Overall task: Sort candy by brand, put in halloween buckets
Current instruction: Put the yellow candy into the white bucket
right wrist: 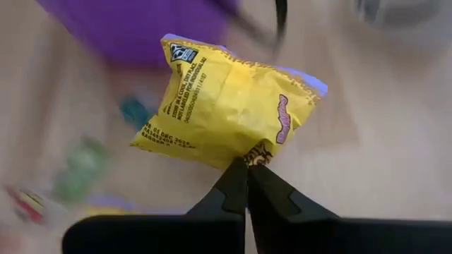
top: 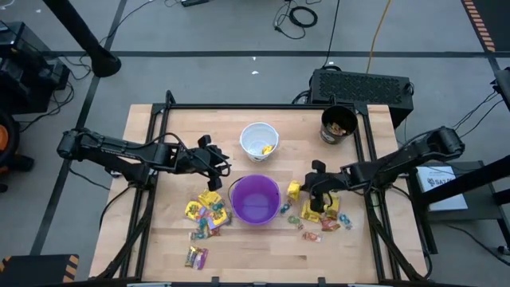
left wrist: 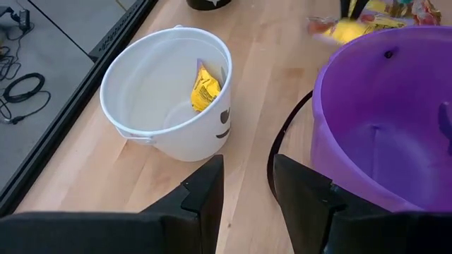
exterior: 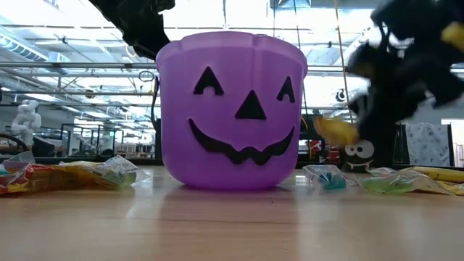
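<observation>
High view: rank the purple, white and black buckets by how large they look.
1. Purple bucket, clearly the widest.
2. White bucket.
3. Black bucket, which looks close to the white one in width, so that order is unsure.

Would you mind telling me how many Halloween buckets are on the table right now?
3: the white bucket at the table's middle rear, the purple bucket just in front of it, and the black bucket at the rear right corner.
</observation>
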